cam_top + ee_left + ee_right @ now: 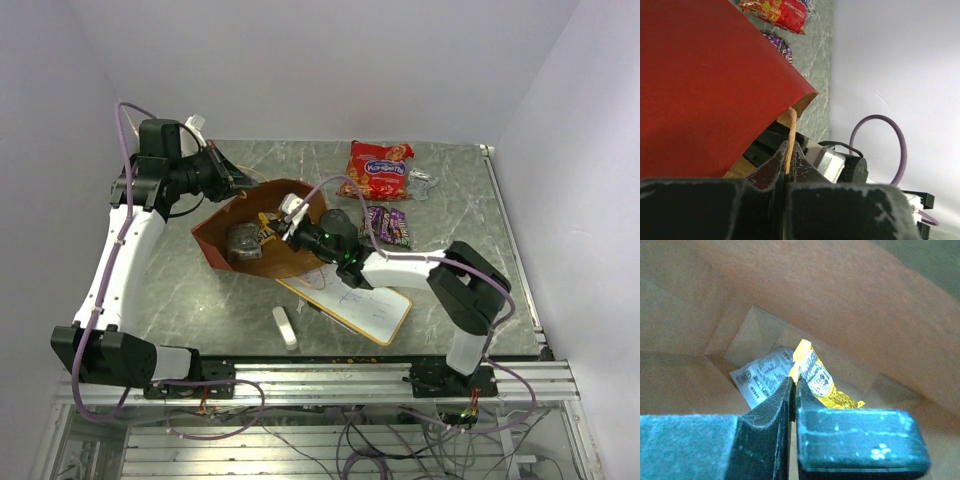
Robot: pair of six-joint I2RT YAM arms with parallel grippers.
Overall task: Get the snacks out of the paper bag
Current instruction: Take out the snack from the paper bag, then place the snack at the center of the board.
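Observation:
The red paper bag (225, 250) lies on the table with its brown inside (290, 262) showing. My left gripper (238, 181) is at its far rim, shut on the bag's thin tan paper handle, with the red wall (700, 85) beside it. My right gripper (291, 224) reaches into the bag and is shut on the corner of a yellow snack packet (824, 384). A white printed packet (759, 378) lies behind it, deep in the bag. Outside lie a red-orange snack bag (378, 168), a purple pack (388, 226) and a silvery wrapper (423, 183).
A white whiteboard (372, 310) lies under the right arm, near the front edge. A small white eraser stick (285, 327) rests to its left. The table's metal rail (330, 372) runs along the front, and walls close in the back and both sides.

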